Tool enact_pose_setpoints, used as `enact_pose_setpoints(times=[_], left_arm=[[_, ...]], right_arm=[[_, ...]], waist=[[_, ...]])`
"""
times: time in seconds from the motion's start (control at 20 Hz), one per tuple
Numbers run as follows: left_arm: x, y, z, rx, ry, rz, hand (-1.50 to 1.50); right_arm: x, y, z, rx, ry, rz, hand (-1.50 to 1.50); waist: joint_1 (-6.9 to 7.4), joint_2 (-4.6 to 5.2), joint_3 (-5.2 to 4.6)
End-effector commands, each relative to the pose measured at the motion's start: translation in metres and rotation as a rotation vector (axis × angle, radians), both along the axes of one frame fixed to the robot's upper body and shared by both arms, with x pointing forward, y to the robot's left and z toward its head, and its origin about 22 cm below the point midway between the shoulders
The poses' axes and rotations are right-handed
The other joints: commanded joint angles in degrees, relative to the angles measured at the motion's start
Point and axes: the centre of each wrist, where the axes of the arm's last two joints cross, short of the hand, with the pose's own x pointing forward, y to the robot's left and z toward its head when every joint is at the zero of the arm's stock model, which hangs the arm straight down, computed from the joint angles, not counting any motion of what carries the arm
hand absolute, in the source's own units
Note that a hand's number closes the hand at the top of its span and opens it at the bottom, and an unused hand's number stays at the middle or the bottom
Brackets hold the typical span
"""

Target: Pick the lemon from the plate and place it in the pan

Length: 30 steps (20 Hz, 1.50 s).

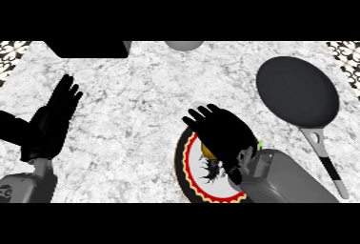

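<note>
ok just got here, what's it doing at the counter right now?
The robot's right hand is over the round white plate with a red and yellow rim, covering most of it. A sliver of the yellow lemon shows under the palm; whether the fingers have closed on it cannot be told. The dark round frying pan with a long handle sits apart to the right, nothing in it. The left hand rests open at the left, fingers up.

A black box [88,49] is sitting at the counter's [141,95] far edge toward the left, and a grey round object [184,45] is lying near the far edge's middle.
</note>
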Motion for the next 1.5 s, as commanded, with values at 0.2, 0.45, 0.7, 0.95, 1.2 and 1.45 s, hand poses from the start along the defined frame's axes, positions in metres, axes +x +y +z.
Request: enact_pose_setpoints(times=[0.2, 0.45, 0.7, 0.95, 1.2, 1.45], left_arm=[[0.011, -0.012, -0.010, 0.007, 0.001, -0.002, 0.00], [0.013, -0.004, -0.013, -0.009, 0.004, -0.019, 0.00], [0.012, -0.001, 0.000, -0.007, 0.001, 0.002, 0.00], [0.013, 0.003, -0.004, 0.008, -0.005, 0.001, 0.00], [-0.003, -0.007, -0.002, -0.006, -0.001, -0.007, 0.00], [0.008, 0.001, -0.008, 0.014, -0.006, -0.009, 0.00]], right_arm=[[0.012, -0.003, -0.032, -0.045, 0.012, -0.044, -1.50], [0.027, -0.016, -0.044, -0.017, 0.019, -0.029, -1.50], [0.046, 0.004, -0.054, -0.060, 0.056, -0.043, -1.50], [0.036, -0.013, -0.059, -0.019, 0.044, -0.033, -1.50], [0.045, 0.004, -0.081, 0.002, 0.075, -0.033, -1.50], [0.050, -0.004, -0.106, -0.030, 0.110, -0.027, -1.50]], waist=[[-0.15, 0.05, 0.01], [-0.23, 0.07, 0.00], [-0.04, 0.07, 0.00], [-0.25, 0.02, 0.00], [0.01, 0.01, 0.01], [-0.11, 0.05, 0.00]])
